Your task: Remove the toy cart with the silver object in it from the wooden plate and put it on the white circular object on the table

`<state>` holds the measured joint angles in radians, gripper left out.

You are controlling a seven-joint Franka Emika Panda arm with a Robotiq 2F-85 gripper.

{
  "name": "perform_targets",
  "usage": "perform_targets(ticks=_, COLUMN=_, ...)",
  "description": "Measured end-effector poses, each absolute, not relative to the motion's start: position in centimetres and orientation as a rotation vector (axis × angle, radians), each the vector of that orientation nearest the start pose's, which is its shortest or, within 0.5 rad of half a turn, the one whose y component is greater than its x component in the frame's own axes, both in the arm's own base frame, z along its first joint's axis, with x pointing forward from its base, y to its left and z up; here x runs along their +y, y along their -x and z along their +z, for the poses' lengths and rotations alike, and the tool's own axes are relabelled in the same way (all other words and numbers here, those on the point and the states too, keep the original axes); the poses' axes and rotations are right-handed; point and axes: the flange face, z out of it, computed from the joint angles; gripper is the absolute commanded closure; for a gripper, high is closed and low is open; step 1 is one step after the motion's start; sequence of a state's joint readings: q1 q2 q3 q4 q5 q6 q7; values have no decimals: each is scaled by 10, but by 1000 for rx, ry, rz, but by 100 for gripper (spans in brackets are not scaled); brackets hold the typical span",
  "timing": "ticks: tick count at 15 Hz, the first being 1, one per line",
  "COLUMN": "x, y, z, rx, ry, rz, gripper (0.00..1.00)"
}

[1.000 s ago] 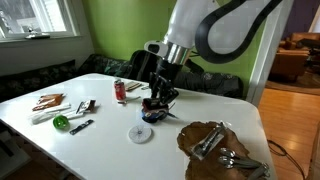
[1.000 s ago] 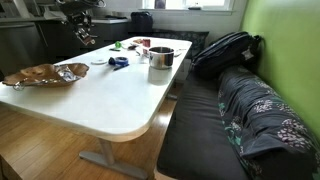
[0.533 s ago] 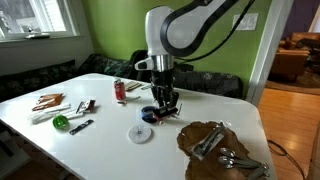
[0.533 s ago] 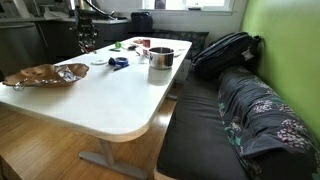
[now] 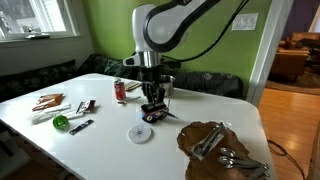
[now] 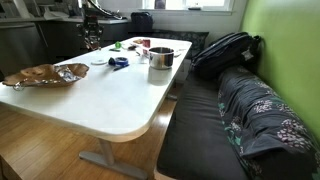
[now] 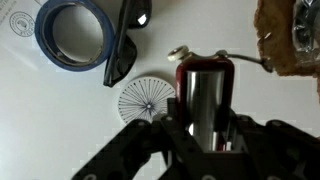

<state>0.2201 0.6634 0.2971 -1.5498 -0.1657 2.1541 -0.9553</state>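
Observation:
My gripper (image 5: 152,98) is shut on the toy cart (image 5: 154,108) and holds it above the table, right of and a little above the white circular object (image 5: 139,133). In the wrist view the cart (image 7: 205,68) shows a red rim and the silver object (image 7: 204,100) stands inside it, between my jaws (image 7: 205,135). The white disc (image 7: 146,98), marked with radial lines, lies just left of the cart. The wooden plate (image 5: 205,150), dark brown with a wavy edge, lies at the table's near right with loose silver utensils on it; its edge shows at the wrist view's top right (image 7: 285,40).
A blue ring (image 7: 72,30) and a black object (image 7: 125,45) lie just beyond the white disc. A red can (image 5: 120,91), a green object (image 5: 61,122) and small utensils lie to the left. A steel pot (image 6: 161,57) stands near the bench side; a backpack (image 6: 225,50) lies on the bench.
The arm has come down a little, keeping the cart near the white disc. The gripper has stayed shut on the cart.

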Motion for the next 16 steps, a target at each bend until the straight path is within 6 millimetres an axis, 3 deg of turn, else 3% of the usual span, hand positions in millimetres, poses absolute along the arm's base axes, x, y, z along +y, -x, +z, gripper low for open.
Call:
perform_targets(ticks=3, x=325, y=-633, z=260, rx=-2055, ry=2374, rz=40, gripper=83)
perform_targets(ticks=8, x=368, y=-641, z=237, rx=-1974, ry=2512, rz=124, gripper=83)
perform_targets(ticks=9, x=375, y=-642, z=232, rx=-1944, ry=2541, rz=146, gripper=58)
perform_targets(ticks=11, x=380, y=-647, z=223, rx=-1903, ry=2570, rz=176, gripper=58)
perform_targets(ticks=12, x=380, y=-650, z=221, rx=-1892, ry=2577, rz=178, gripper=83)
perform_targets(ticks=16, x=378, y=-654, z=217, rx=-1878, ry=2583, rz=172, gripper=83)
